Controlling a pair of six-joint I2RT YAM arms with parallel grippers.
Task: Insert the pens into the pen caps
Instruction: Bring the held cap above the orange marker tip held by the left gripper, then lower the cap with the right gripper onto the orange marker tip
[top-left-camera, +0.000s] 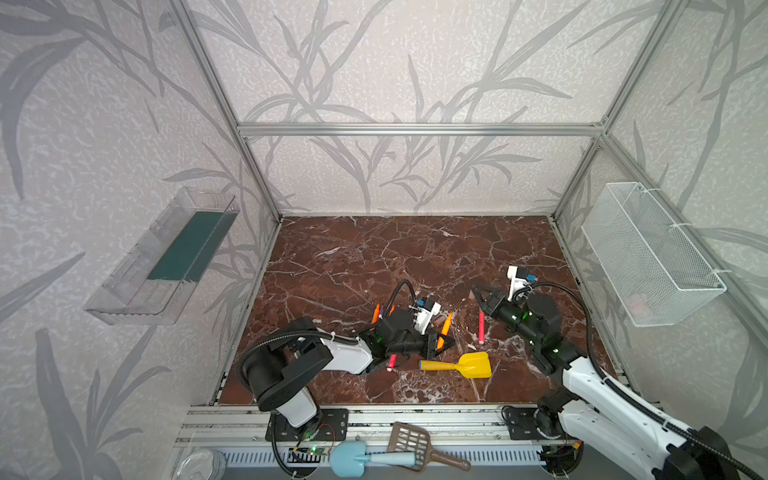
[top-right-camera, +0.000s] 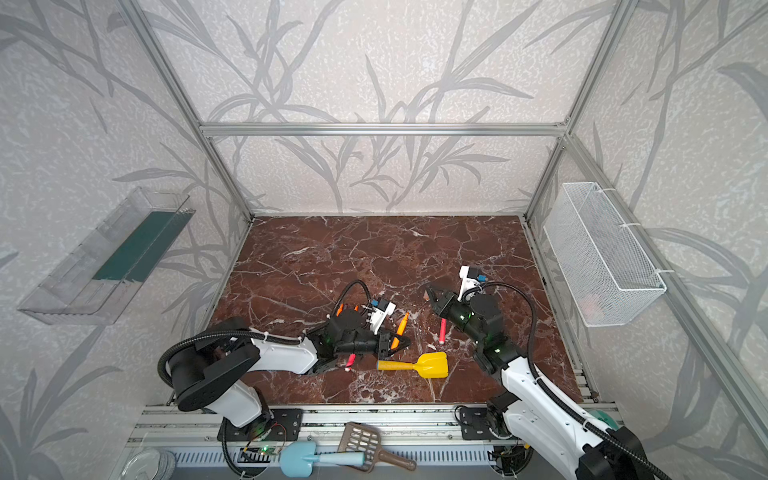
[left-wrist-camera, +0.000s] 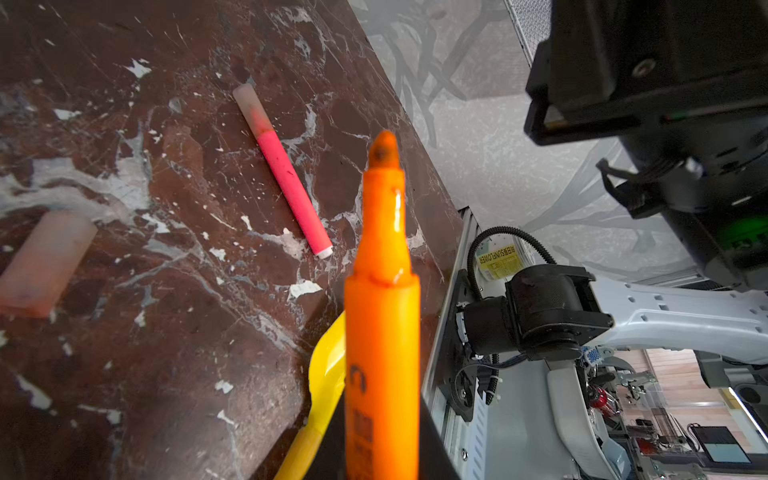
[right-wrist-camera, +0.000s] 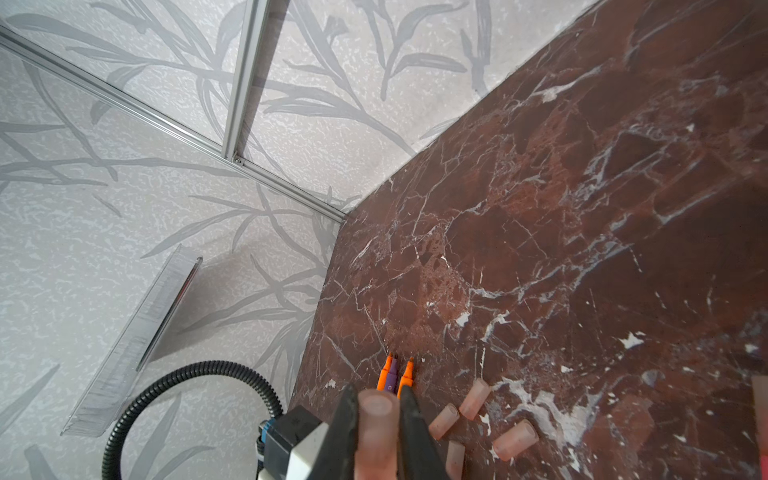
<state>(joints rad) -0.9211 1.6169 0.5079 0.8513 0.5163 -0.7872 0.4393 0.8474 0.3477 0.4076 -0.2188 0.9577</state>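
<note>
My left gripper (top-left-camera: 441, 345) is shut on an orange pen (left-wrist-camera: 382, 291), whose bare tip points toward the right arm. My right gripper (right-wrist-camera: 377, 397) is shut on a pen cap (right-wrist-camera: 374, 432) and hangs above the table (top-left-camera: 374, 257) to the right of the pen's tip (top-left-camera: 449, 316); the two are apart. A red-pink pen (top-left-camera: 481, 328) with a cap (left-wrist-camera: 249, 104) on it lies between the arms. Another red-pink pen (top-left-camera: 391, 362) lies partly hidden under the left arm. Two orange pens (right-wrist-camera: 385, 372) and a purple one (right-wrist-camera: 393, 374) lie together behind the left wrist. Several loose caps (right-wrist-camera: 514, 439) lie nearby.
A yellow toy shovel (top-left-camera: 461, 365) lies in front of the left gripper. A white wire basket (top-left-camera: 648, 253) hangs on the right wall and a clear tray (top-left-camera: 162, 257) on the left wall. A blue scoop (top-left-camera: 353, 457) and a brown slotted scoop (top-left-camera: 411, 444) lie on the front rail.
</note>
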